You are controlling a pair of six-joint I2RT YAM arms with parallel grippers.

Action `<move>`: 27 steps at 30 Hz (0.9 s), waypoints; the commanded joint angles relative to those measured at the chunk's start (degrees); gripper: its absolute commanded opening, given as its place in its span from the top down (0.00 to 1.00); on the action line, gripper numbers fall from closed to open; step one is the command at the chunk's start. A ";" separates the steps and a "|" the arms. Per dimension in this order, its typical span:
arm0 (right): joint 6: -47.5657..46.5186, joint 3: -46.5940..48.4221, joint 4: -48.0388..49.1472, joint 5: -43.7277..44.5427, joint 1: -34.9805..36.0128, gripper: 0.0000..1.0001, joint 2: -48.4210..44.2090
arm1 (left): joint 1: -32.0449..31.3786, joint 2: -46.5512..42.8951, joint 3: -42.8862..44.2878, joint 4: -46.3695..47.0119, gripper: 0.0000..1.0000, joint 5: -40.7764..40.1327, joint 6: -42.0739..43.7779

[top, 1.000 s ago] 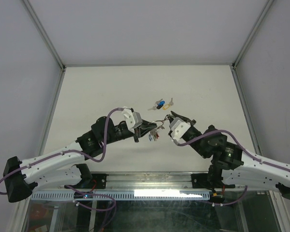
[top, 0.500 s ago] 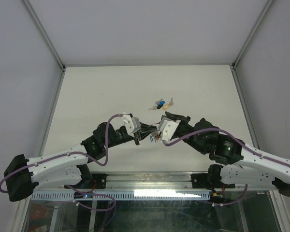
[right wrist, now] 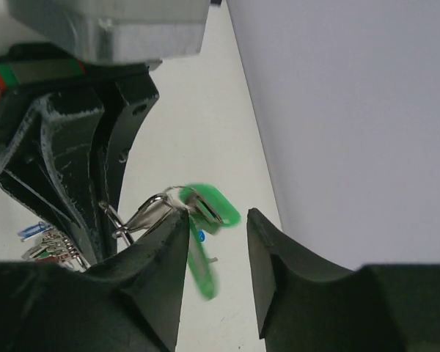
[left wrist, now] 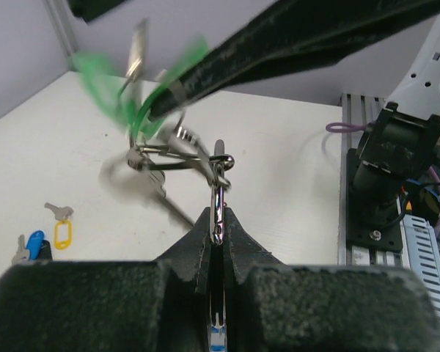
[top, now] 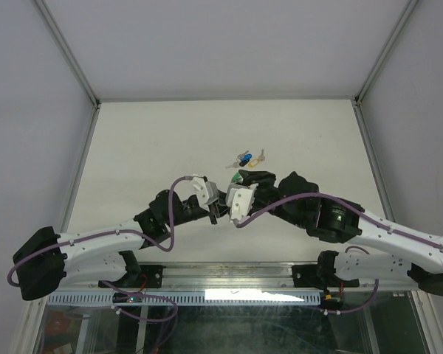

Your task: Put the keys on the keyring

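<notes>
My left gripper [left wrist: 218, 220] is shut on a silver link of the keyring [left wrist: 217, 187], held above the table. The ring's bunch hangs off it with blurred green tags [left wrist: 136, 103] and silver keys. My right gripper [right wrist: 216, 227] is open around the green tags [right wrist: 209, 205], one finger [right wrist: 169, 242] touching the ring's metal. In the top view the two grippers, left [top: 215, 212] and right [top: 242, 180], meet mid-table. The loose keys lie on the table: blue [top: 244, 157], yellow [top: 261, 155], grey [top: 232, 165]; they also show in the left wrist view [left wrist: 35, 243].
The white table [top: 148, 140] is walled by a grey enclosure with metal frame posts [top: 66, 51]. The right arm's base and cables [left wrist: 392, 169] stand at the near edge rail. Red- and green-headed keys [right wrist: 51, 249] hang beneath the left gripper.
My right gripper has moved left to the keyring, and its fingers now straddle the green tags. My left arm has lowered slightly, still holding the ring.
</notes>
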 commanded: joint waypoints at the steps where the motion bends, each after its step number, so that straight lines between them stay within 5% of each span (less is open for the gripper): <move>1: -2.20 4.83 -0.56 -2.76 0.00 0.58 1.51 | -0.28 0.82 -1.07 7.94 1.00 2.43 -2.43; 10: 1.46 3.23 1.85 1.93 0.05 0.52 -0.23 | -0.26 0.72 -3.46 12.83 1.00 1.39 -5.06; 27: 34.01 -13.01 3.08 -1.54 0.00 0.55 -16.30 | -0.26 -8.23 -6.18 14.77 1.00 -6.13 -10.91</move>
